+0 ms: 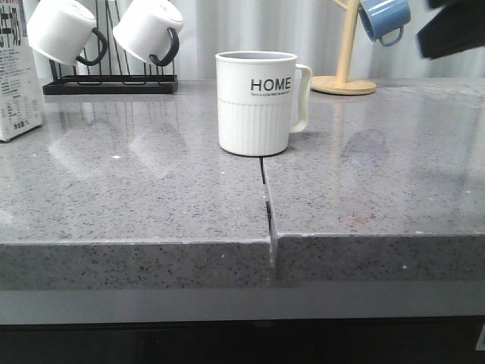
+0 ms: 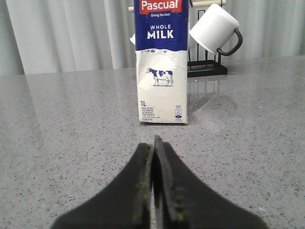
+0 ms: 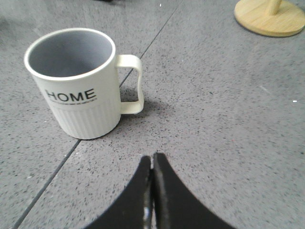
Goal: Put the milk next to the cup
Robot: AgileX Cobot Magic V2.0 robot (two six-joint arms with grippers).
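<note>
The milk carton (image 2: 161,62), white with a blue "WHOLE MILK" band and a cow picture, stands upright on the grey counter; in the front view only its side (image 1: 17,80) shows at the far left edge. The cream "HOME" cup (image 1: 258,102) stands mid-counter on the seam, handle to the right; it also shows in the right wrist view (image 3: 78,81). My left gripper (image 2: 155,143) is shut and empty, a short way in front of the milk. My right gripper (image 3: 152,158) is shut and empty, above the counter near the cup. A dark blurred part of the right arm (image 1: 455,26) shows at top right.
A black wire rack (image 1: 110,80) holds two white black-handled mugs (image 1: 64,30) at the back left, just behind the milk. A wooden mug tree (image 1: 345,80) with a blue mug (image 1: 385,19) stands back right. A seam (image 1: 265,197) splits the counter.
</note>
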